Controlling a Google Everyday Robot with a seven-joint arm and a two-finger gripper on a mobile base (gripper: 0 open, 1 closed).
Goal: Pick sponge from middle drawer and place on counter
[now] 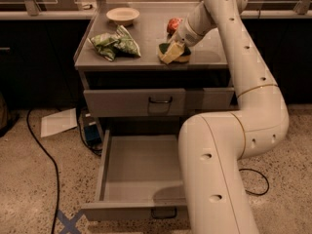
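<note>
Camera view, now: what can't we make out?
- Sponge: the gripper sits over it at the right front of the counter. Cannot tell whether it rests on the top or is just above it.
- Red item: partly hidden behind the wrist, so what it is stays unclear.
- Middle drawer: the arm hides the right part of its floor.

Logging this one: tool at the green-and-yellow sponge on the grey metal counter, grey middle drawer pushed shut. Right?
Not quite. The camera view shows the grey middle drawer pulled open. The tool is at the green-and-yellow sponge on the grey metal counter, as you said.
</note>
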